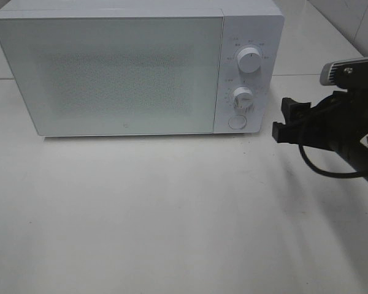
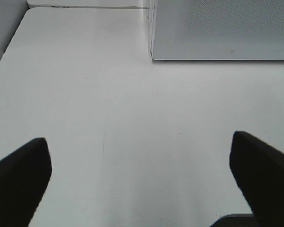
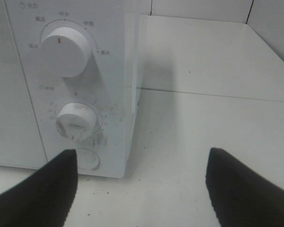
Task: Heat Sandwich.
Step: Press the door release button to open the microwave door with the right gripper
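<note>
The sandwich is out of view in every frame. The white microwave (image 1: 129,67) stands at the back of the table with its frosted door (image 1: 110,73) shut. My right gripper (image 1: 281,119) hovers just right of the microwave's control panel, open, with nothing between its fingers. In the right wrist view the right gripper (image 3: 142,189) faces the upper knob (image 3: 65,49), the lower knob (image 3: 75,120) and the round button (image 3: 87,159). My left gripper (image 2: 139,184) is open over bare table, short of the microwave's front left corner (image 2: 154,52). It does not show in the exterior view.
The white table (image 1: 172,214) spreads out in front of the microwave. A tiled wall (image 1: 349,18) rises at the back right. The right arm's black cable (image 1: 322,165) loops below its wrist. Dark crumbs (image 3: 113,111) speckle the panel around the lower knob.
</note>
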